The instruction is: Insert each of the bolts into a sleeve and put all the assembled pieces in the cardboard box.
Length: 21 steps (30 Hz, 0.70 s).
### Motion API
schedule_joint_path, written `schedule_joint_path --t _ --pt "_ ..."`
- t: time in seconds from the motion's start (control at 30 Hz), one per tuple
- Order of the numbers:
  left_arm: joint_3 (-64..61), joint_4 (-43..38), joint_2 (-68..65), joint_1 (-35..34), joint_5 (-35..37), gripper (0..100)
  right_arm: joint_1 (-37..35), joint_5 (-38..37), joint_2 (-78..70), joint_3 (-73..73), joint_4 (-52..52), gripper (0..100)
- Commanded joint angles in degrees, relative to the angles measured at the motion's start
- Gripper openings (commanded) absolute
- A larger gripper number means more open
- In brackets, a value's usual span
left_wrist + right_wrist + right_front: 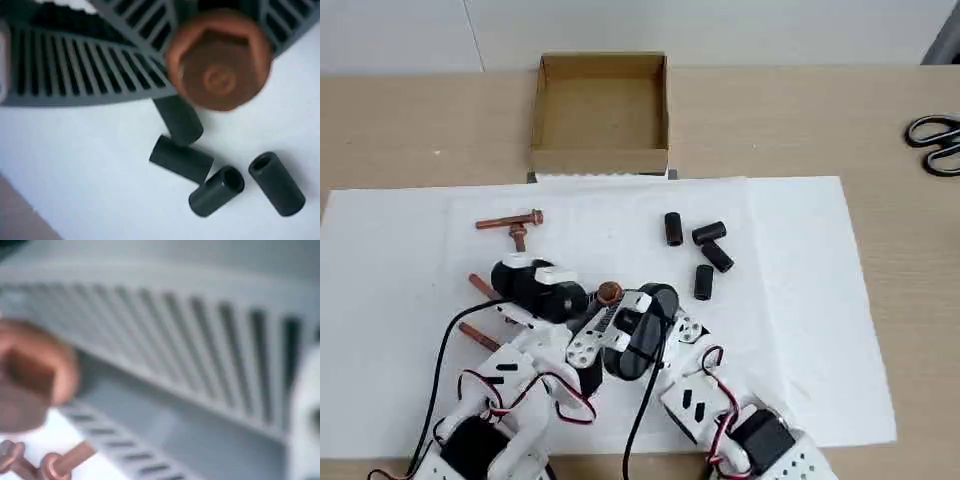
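Wood desk (400, 120) under white paper (800, 330), with the box (602, 158) at the far edge. Left fingers (90, 65) are closed on a bolt (220, 65), head up, shank hidden. Four sleeves (704, 282) lie loose, apart from the bolt and nearer the box's right corner than the bolt is. Nearest sleeve's long axis points roughly at the box. Right arm (640, 330) sits between bolt and sleeves, so probably the nearer to fetch one.

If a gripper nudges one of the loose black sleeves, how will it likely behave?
The sleeves lie on their sides on the white sheet, so one would probably roll if pushed across its axis. They look stiff, short tubes, likely light. Their smooth walls might slip in a loose grip.
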<state>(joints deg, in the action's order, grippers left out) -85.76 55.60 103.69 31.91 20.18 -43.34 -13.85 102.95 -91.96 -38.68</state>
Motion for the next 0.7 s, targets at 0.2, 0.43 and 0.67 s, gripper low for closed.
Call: schedule_joint_path --t 0.2,0.43,0.67 --pt "-0.6 5.1 0.2 0.0 -5.6 1 0.3 -0.5 0.9 3.6 2.6 0.2" --pt "-0.6 5.2 0.2 -0.2 -5.5 7 0.3 -0.5 0.9 3.6 2.3 0.2" --pt "-0.6 5.4 0.2 -0.3 -5.5 23 0.3 -0.5 0.9 3.6 2.3 0.2"
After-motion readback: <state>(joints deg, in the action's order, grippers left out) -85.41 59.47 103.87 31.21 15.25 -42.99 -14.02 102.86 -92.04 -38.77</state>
